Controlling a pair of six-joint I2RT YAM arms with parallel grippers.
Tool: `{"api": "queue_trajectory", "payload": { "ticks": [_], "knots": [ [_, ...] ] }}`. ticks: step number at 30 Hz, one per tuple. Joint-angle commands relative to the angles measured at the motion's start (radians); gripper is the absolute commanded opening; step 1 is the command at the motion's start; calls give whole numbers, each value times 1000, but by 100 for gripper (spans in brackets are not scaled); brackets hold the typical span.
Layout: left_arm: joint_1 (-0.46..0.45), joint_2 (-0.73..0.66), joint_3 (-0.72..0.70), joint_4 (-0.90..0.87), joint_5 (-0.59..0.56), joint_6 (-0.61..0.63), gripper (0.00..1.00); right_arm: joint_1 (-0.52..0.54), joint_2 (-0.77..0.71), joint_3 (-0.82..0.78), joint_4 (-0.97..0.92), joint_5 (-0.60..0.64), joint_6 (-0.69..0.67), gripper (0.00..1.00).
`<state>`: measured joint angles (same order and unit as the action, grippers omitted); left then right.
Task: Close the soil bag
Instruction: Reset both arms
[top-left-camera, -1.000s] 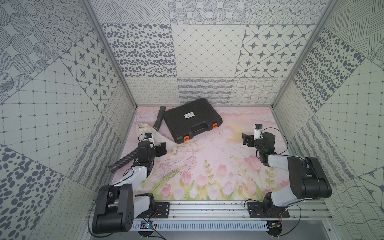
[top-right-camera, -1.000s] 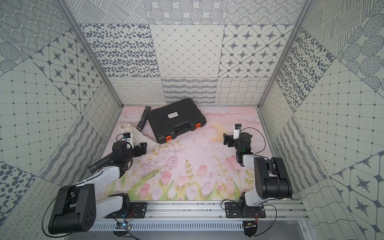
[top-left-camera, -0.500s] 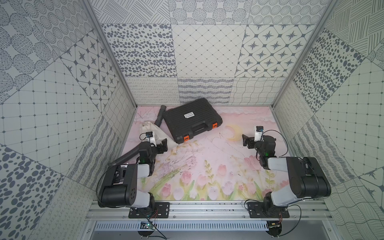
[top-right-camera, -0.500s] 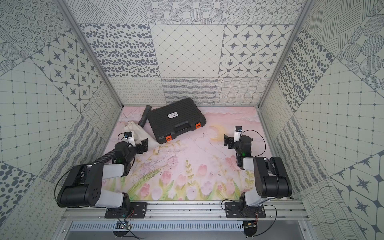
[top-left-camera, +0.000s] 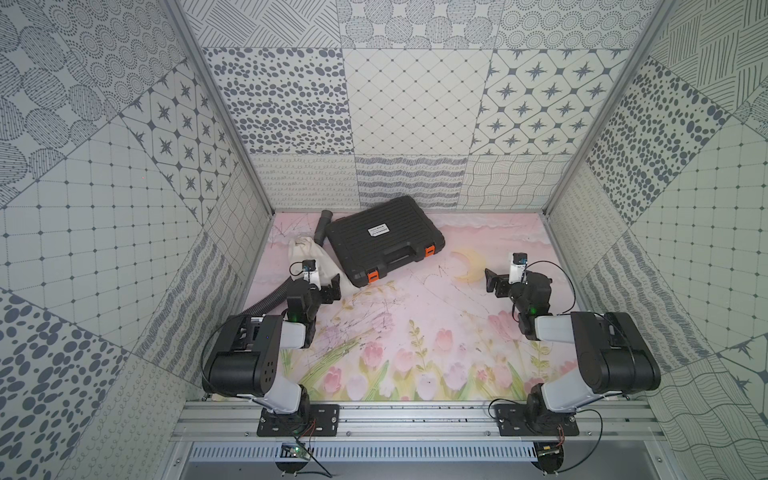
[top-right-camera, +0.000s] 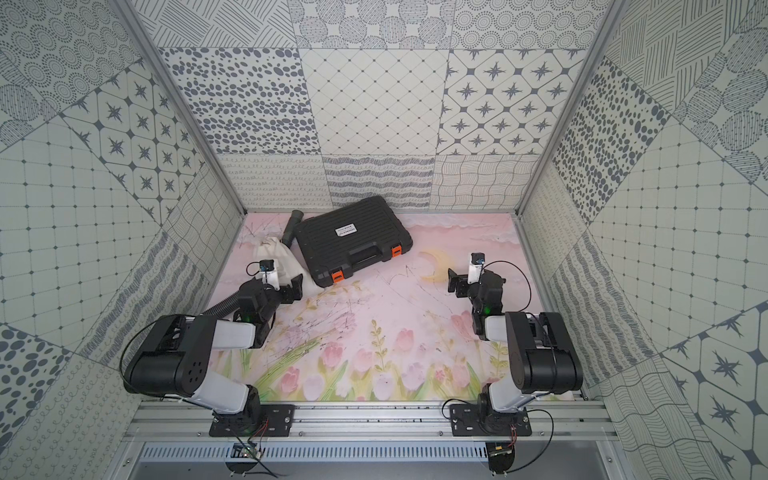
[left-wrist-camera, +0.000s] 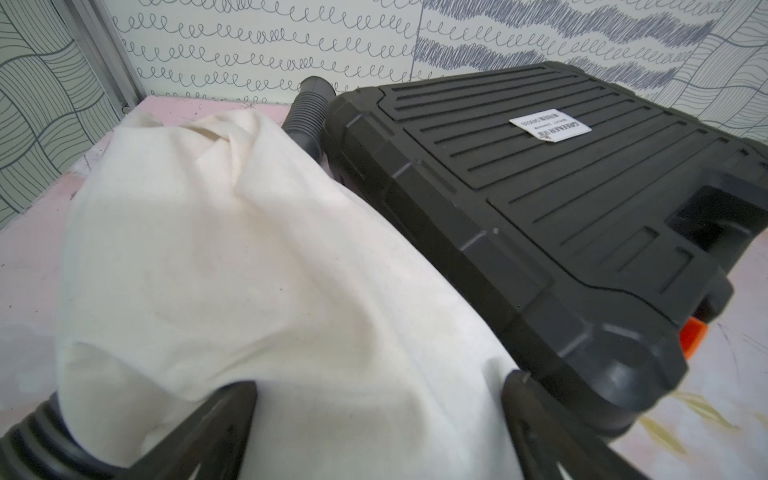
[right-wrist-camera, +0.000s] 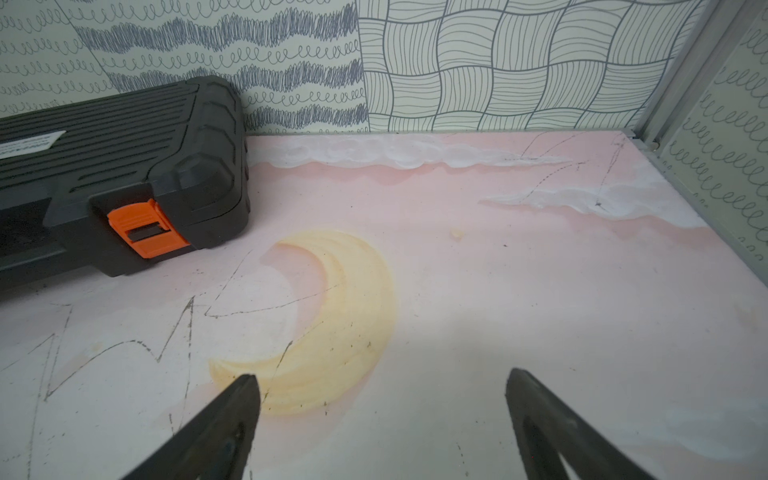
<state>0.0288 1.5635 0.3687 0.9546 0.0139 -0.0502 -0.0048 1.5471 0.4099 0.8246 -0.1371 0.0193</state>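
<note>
The soil bag is a cream cloth pouch lying at the far left of the mat, between the side wall and a black case. In the left wrist view the soil bag fills the near field, wrinkled and slumped. My left gripper is open at the bag's near end, its fingers standing either side of the cloth without pinching it. My right gripper is open and empty over the painted moon on the right of the mat, far from the bag.
A black ribbed case with orange latches lies right beside the bag. A black corrugated hose runs along the left wall under the bag. Patterned walls enclose three sides.
My left arm has folded its elbow up and its gripper has moved a little forward onto the bag's near end. The right arm has hardly moved.
</note>
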Motion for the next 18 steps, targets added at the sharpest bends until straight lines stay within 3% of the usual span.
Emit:
{"api": "queue_trajectory", "payload": {
  "ticks": [1,18],
  "knots": [
    [-32,12,27,-71,5,-12,97,8,16,-8,56,82,29,97],
    [-39,16,39,-90,37,8,97,22,16,-9,56,114,23,97]
  ]
}}
